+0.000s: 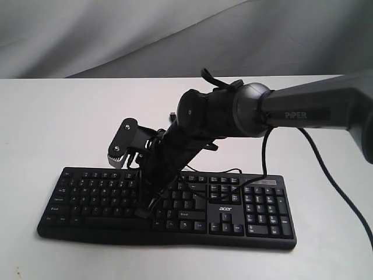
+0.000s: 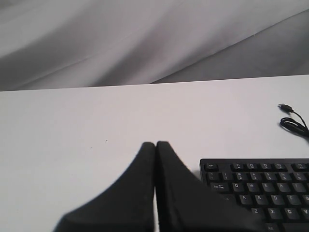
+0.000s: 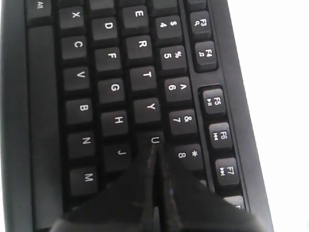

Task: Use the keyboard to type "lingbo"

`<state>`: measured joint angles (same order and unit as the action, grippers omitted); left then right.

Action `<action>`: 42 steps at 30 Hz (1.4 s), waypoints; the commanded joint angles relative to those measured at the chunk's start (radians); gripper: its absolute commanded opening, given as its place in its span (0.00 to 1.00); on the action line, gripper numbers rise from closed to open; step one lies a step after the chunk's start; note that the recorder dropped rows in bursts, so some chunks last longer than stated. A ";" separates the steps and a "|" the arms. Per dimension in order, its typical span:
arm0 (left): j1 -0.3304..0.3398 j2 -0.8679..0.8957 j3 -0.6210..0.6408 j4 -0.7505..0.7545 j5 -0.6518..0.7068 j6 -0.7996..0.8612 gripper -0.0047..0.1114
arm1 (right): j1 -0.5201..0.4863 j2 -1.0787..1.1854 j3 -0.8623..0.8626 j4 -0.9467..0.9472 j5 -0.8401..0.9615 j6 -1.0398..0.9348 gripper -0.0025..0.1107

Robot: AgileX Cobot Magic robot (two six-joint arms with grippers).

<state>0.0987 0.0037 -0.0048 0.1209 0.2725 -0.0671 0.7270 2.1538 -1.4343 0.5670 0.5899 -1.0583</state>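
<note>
The black keyboard (image 1: pixel 228 208) with white legends and an "acer" logo lies on the white table. My right gripper (image 1: pixel 143 212) reaches in from the right, slants down and stands shut with its tips on the letter keys. In the right wrist view the keyboard (image 3: pixel 46 96) fills the frame, and the shut right gripper (image 3: pixel 155 148) meets the edge of the U key (image 3: pixel 153 137); the key under the fingers is hidden. My left gripper (image 2: pixel 156 144) is shut on nothing, over bare table beside the Esc corner of the keyboard (image 2: pixel 260 188). It is out of the exterior view.
The keyboard's thin USB cable (image 2: pixel 292 121) lies coiled on the table behind it. The right arm's black cable (image 1: pixel 329 172) hangs over the table on the right. White table (image 1: pixel 52 122) runs back to a grey cloth backdrop (image 1: pixel 116 35).
</note>
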 commanded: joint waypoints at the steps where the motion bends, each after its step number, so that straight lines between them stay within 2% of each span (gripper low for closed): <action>1: 0.001 -0.004 0.005 -0.004 -0.007 -0.002 0.04 | -0.008 -0.001 -0.005 -0.009 -0.011 0.002 0.02; 13: 0.001 -0.004 0.005 -0.004 -0.007 -0.002 0.04 | -0.008 -0.021 -0.005 -0.015 0.018 0.022 0.02; 25: 0.001 -0.004 0.005 -0.004 -0.007 -0.002 0.04 | 0.076 -0.018 -0.005 0.000 0.032 0.044 0.02; 42: 0.001 -0.004 0.005 -0.004 -0.007 -0.002 0.04 | 0.080 -0.005 -0.005 0.002 0.016 0.046 0.02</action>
<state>0.0987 0.0037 -0.0048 0.1209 0.2725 -0.0671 0.8028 2.1393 -1.4383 0.5682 0.6156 -1.0163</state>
